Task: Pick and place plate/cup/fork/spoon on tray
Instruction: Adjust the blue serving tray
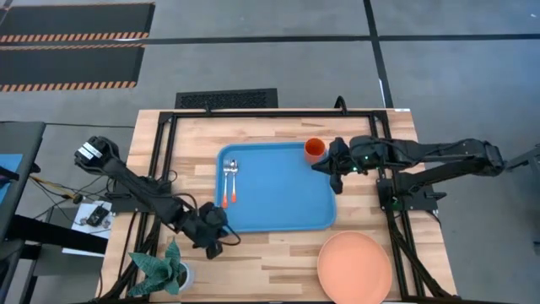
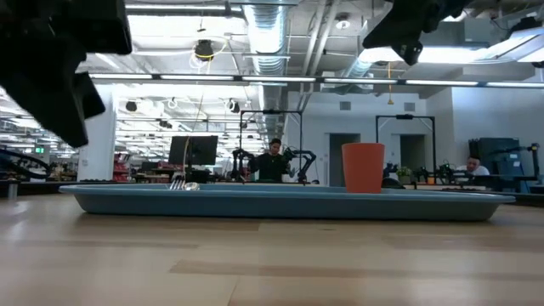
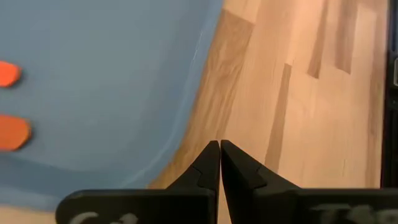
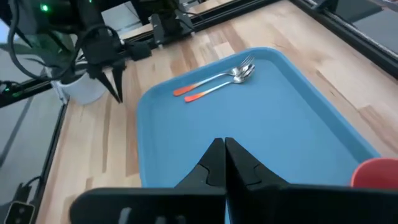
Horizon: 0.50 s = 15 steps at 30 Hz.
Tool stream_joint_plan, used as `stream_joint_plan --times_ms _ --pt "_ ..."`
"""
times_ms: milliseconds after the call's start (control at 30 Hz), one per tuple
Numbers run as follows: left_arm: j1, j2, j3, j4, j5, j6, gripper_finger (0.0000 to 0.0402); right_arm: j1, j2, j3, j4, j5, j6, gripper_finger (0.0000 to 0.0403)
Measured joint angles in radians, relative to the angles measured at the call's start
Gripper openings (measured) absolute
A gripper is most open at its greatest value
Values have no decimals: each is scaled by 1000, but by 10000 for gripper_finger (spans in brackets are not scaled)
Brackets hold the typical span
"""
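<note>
Fingers of both grippers are pressed together, empty: left gripper (image 1: 213,245) off the blue tray's (image 1: 278,215) near-left corner, right gripper (image 1: 323,165) beside the cup (image 1: 314,149). Fork (image 1: 227,181), spoon (image 1: 234,180) and cup are trayed; the plate (image 1: 354,266) is not. Swinging toward it could topple the cup.

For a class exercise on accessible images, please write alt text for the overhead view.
A blue tray sits mid-table holding a fork and spoon side by side and an orange cup in one corner. The plate lies off the tray; both tools, left and right, are shut and empty.
</note>
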Motion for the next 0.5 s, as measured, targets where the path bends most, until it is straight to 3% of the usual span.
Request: stream_joint_plan --times_ms 133,500 --pt "1 0 -56 108 -1 42 0 4 0 0 0 23 17 7" --pt "11 3 -84 115 53 115 0 3 0 0 0 29 19 7"
